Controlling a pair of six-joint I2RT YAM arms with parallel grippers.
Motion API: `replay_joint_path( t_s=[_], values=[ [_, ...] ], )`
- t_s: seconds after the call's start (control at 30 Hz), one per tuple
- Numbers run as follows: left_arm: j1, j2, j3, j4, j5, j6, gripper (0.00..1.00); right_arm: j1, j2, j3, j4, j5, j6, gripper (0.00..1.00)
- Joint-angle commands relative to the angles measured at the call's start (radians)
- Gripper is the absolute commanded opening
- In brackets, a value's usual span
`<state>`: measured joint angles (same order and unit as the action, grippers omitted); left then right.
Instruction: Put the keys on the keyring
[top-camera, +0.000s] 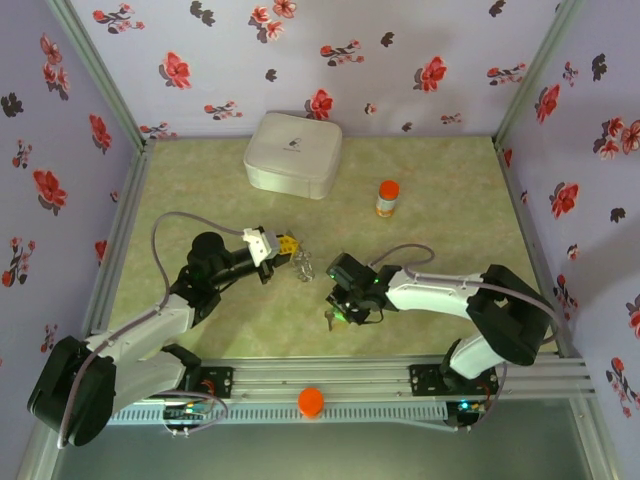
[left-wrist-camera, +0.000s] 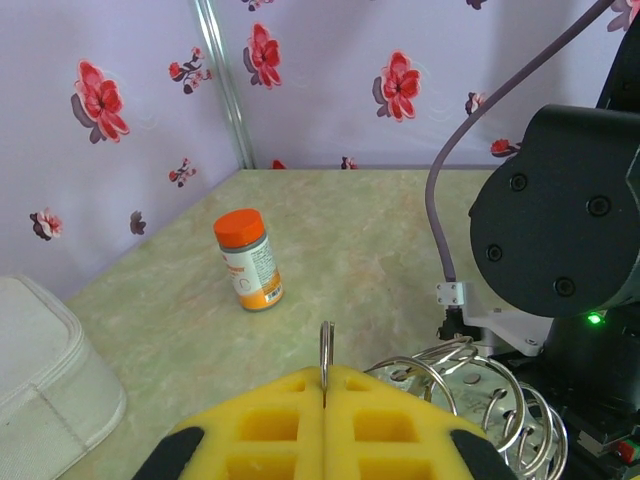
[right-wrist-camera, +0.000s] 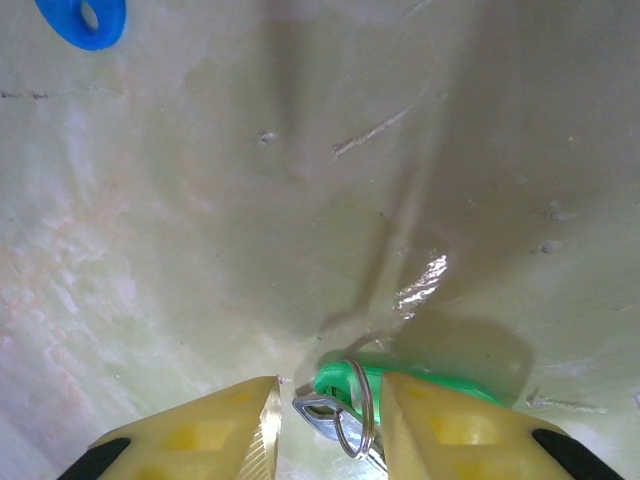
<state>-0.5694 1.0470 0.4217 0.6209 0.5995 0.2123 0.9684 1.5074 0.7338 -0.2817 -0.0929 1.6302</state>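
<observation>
My left gripper (left-wrist-camera: 325, 385) is shut on a thin silver ring (left-wrist-camera: 326, 348) that stands up between its yellow fingers. It belongs to the keyring, a cluster of linked silver rings (left-wrist-camera: 480, 400) hanging to the right of the fingers. My right gripper (right-wrist-camera: 330, 395) is low over the table, open, with its fingers on either side of the green-headed key (right-wrist-camera: 331, 379). A small ring and a metal key (right-wrist-camera: 316, 416) lie against it. The blue key head (right-wrist-camera: 82, 20) lies apart on the table.
A white case (top-camera: 293, 153) sits at the back. An orange-capped bottle (top-camera: 387, 198) stands right of it. An orange cap (top-camera: 311, 401) rests on the front rail. The right arm's black wrist (left-wrist-camera: 560, 240) is close to the left gripper's right side.
</observation>
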Motion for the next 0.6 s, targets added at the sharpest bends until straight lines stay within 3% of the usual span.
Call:
replay_joint_path(
  t_s=[0.0,0.3,0.57],
  values=[
    [0.002,-0.012,-0.009,0.059,0.023,-0.014,0.00,-0.005,0.013,0.029,-0.031,0.030,-0.020,0.30],
    [0.002,-0.016,-0.011,0.059,0.025,-0.013,0.00,-0.007,0.017,0.043,-0.048,0.037,-0.036,0.20],
    [0.001,-0.016,-0.011,0.059,0.027,-0.013,0.00,-0.007,0.025,0.036,-0.035,0.035,-0.035,0.19]
  ],
)
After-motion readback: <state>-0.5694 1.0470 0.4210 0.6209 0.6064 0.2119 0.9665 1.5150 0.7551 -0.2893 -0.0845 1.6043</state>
